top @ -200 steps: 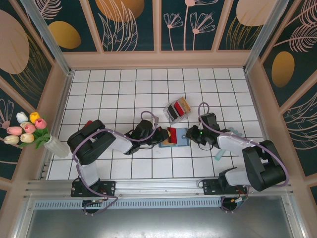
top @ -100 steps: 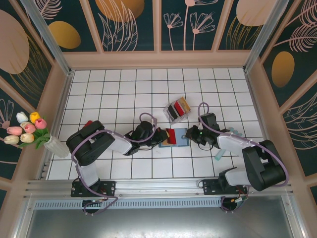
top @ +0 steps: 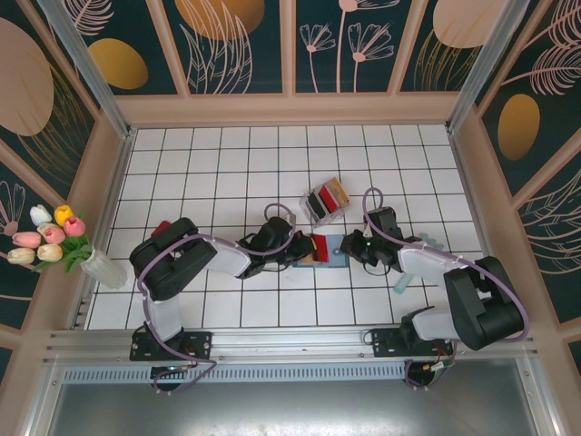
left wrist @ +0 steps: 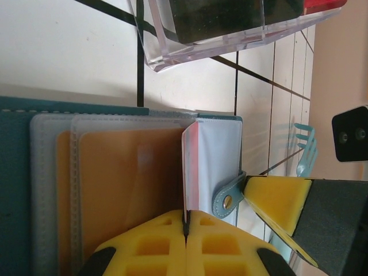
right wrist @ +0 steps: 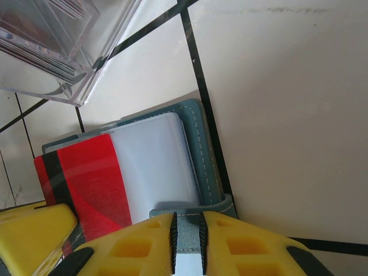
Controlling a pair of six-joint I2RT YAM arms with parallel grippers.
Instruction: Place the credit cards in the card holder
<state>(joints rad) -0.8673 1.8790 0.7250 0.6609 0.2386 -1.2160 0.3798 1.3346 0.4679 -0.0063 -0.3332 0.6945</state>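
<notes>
Jaws on the left clamp the red card (right wrist: 80,184), just beside the right jaws, narrow and apparently pinching an edge of the teal card holder (right wrist: 204,167).

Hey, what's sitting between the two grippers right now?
The open card holder, with a red card over it; the left gripper and right gripper flank it in the top view.

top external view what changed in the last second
The left end effector slid right toward the card holder, carrying the red card further over it, still shut on the card. The right end effector stayed clamped on the holder's edge. The holder and the clear rack didn't move.
</notes>
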